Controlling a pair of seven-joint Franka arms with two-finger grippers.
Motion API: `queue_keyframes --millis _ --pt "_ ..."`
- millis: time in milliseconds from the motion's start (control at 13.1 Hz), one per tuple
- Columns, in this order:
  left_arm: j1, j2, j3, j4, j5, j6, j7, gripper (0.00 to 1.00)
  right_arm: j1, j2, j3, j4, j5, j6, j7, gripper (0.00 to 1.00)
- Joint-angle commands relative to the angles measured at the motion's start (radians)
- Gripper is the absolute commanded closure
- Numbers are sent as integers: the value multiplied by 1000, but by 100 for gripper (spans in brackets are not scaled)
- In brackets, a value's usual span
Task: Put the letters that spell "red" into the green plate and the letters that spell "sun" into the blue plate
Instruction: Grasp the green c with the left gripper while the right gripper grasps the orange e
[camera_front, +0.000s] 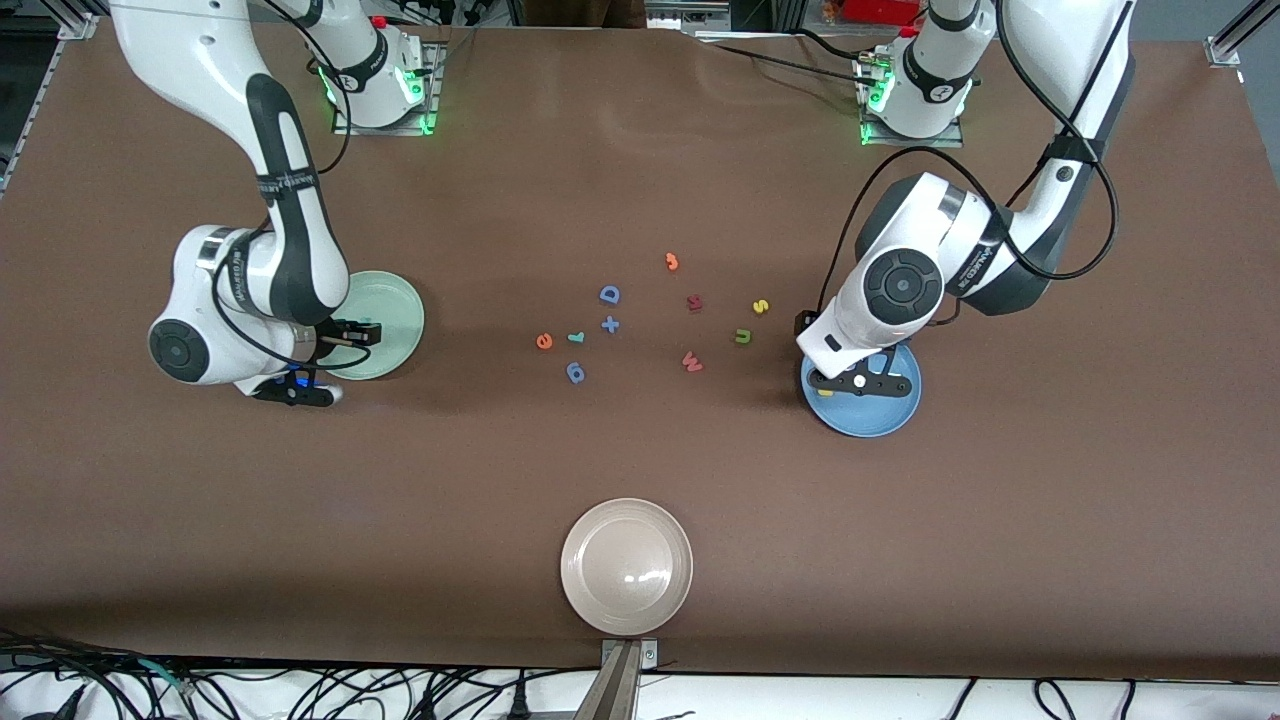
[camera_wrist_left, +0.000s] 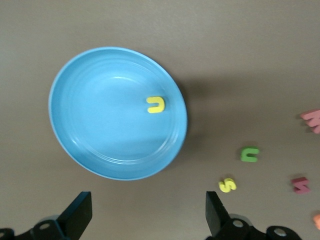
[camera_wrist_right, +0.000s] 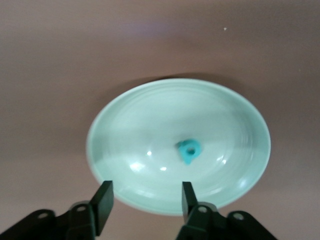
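One teal "d" (camera_wrist_right: 190, 151) lies in the green plate (camera_wrist_right: 125, 125); one yellow "u" (camera_wrist_left: 156, 104) in the blue plate (camera_wrist_left: 90, 100); left claw (camera_wrist_left: 148, 215) wide, right claw (camera_wrist_right: 145, 202) parted, both empty.

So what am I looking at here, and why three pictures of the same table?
Two white robot arms work at a brown table. One picture comes from a high camera facing them; the others come from cameras on each wrist. The left gripper hangs over the blue plate, jaws open and empty; a yellow "u" already lies in that plate. The right gripper hangs over the green plate, jaws open, and a teal letter lies in it. Other foam letters are scattered mid-table, among them a yellow "s" and an orange "e". A beige plate sits nearest the high camera.
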Motion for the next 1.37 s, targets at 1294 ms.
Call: queue_keyframes --millis 1294 --pt "-124 104 2 -148 -69 375 -220 1 472 52 33 -123 17 560 629 1"
